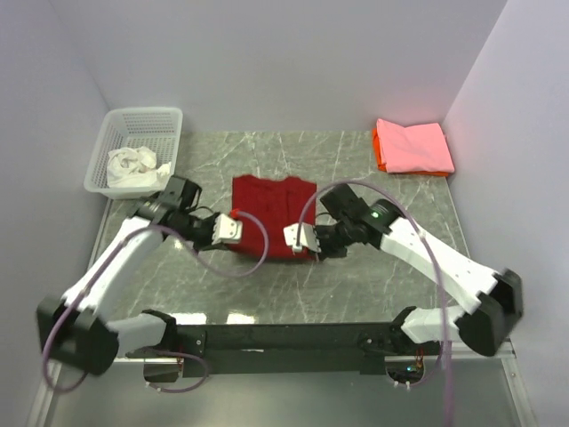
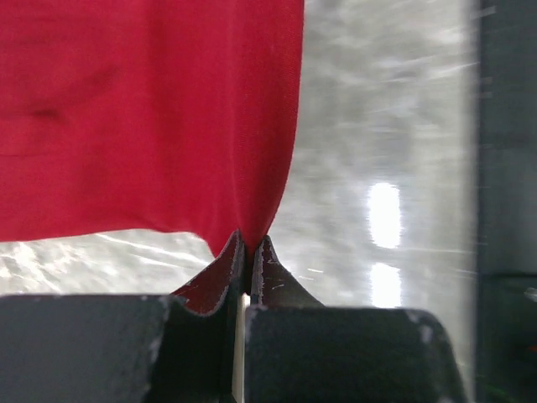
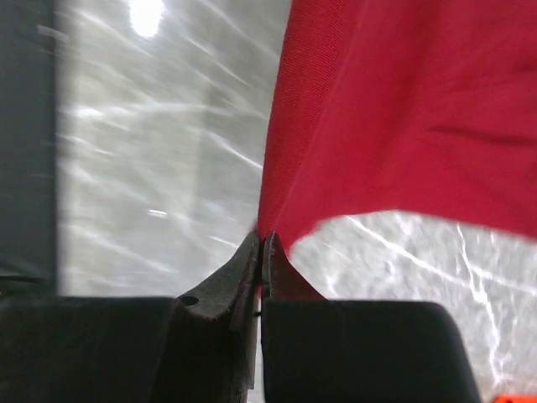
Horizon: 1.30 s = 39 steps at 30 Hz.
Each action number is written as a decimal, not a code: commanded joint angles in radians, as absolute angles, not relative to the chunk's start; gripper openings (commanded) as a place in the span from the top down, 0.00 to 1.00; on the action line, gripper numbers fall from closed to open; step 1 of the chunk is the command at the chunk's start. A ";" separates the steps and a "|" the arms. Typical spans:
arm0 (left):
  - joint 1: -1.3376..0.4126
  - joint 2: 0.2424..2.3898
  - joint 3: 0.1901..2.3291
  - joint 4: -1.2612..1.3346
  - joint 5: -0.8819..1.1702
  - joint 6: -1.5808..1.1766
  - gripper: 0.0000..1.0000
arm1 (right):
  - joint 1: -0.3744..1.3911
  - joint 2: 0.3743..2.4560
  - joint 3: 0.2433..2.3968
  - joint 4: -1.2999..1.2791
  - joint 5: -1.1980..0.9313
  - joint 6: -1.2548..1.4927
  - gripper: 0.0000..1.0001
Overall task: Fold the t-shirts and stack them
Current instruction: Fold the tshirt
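Top external view: four t-shirts are counted. One deep red t-shirt (image 1: 271, 203) is laid at the centre of the table (image 1: 356, 285), one pink t-shirt (image 1: 413, 147) is folded atop one orange t-shirt (image 1: 379, 162) at 1 o'clock, and one white t-shirt (image 1: 135, 169) is crumpled in the single basket (image 1: 142, 120) at 10 o'clock. Two grippers are seen — the left gripper (image 1: 238, 229) is clamped on the red cloth's 7 o'clock corner, the right gripper (image 1: 293, 236) on its 5 o'clock corner (each wrist view shows jaws pinched together on fabric).
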<state>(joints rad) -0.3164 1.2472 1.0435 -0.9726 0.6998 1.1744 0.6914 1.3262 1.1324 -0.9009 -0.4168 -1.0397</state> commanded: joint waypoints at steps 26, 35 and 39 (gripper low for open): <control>-0.209 1.538 1.414 -1.146 0.779 1.158 0.99 | 0.512 1.624 1.555 -1.187 -0.532 -1.161 1.00; -0.186 1.764 1.583 -1.137 0.781 1.172 0.99 | 0.449 1.847 1.741 -1.265 -0.525 -1.241 1.00; -0.184 1.848 1.649 -1.146 0.784 1.187 0.98 | 0.433 1.937 1.815 -1.311 -0.517 -1.269 1.00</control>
